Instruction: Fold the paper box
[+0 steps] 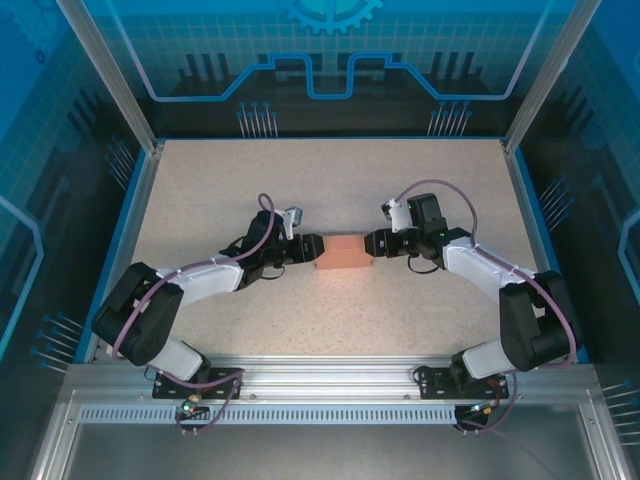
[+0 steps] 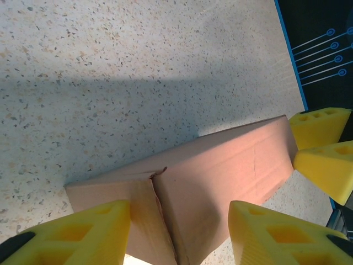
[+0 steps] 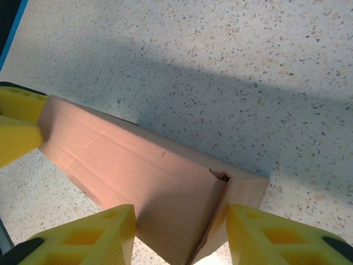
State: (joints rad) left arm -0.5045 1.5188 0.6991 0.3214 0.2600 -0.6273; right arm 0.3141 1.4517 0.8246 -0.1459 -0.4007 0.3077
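The pink paper box is held above the tabletop. The left hand and the right hand, both half open, each pinch one end.

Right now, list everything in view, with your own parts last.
paper box: one, salmon-pink, mid-table between the two grippers
table: one, speckled beige, under everything
blue edging: one strip, along the table's far and side edges
wall panels: blue, printed, behind and beside the table
metal rail: silver, along the near edge, carrying the arm bases
left arm: one, white and black, reaching in from the left
right arm: one, white and black, reaching in from the right
left gripper: yellow fingers astride the box's left end
right gripper: yellow fingers astride its right end
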